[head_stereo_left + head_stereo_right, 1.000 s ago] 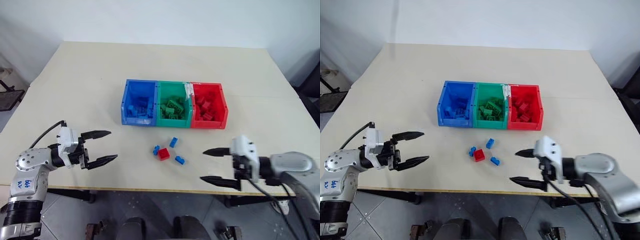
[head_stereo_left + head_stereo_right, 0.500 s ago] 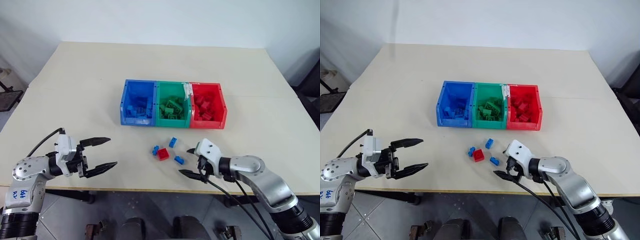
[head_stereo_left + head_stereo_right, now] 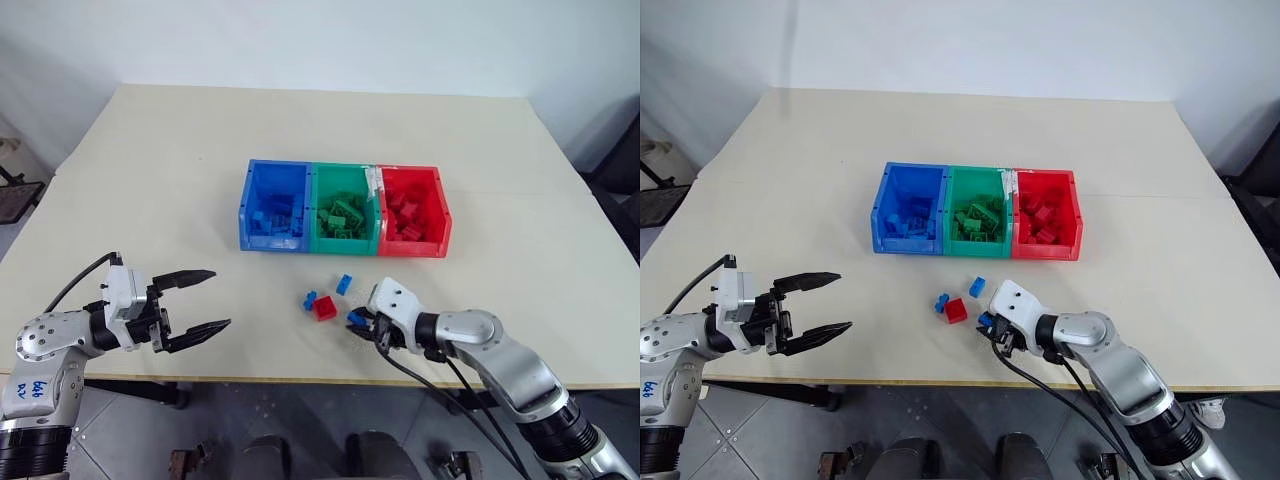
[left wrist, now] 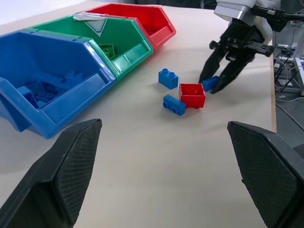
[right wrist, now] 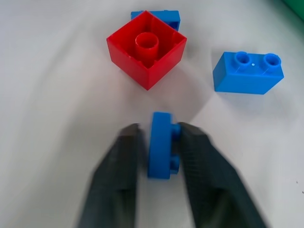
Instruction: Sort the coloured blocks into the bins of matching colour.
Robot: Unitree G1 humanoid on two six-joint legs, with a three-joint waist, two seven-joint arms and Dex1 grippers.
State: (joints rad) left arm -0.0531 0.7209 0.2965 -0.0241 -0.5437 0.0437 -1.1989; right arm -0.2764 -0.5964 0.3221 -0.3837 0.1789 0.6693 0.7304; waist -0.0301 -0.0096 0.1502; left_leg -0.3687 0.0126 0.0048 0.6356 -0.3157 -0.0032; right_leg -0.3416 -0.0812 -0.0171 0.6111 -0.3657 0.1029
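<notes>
since a second ago right hand [image 5: 159, 142] swung in and clamped a blue brick [image 5: 160, 145] on the desk [image 3: 150, 180] beside the red brick [image 5: 146, 47]; left hand [image 3: 200, 300] hangs spread, apart.

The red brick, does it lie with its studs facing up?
No, the red brick lies upside down: its hollow underside with one round tube faces up.
</notes>
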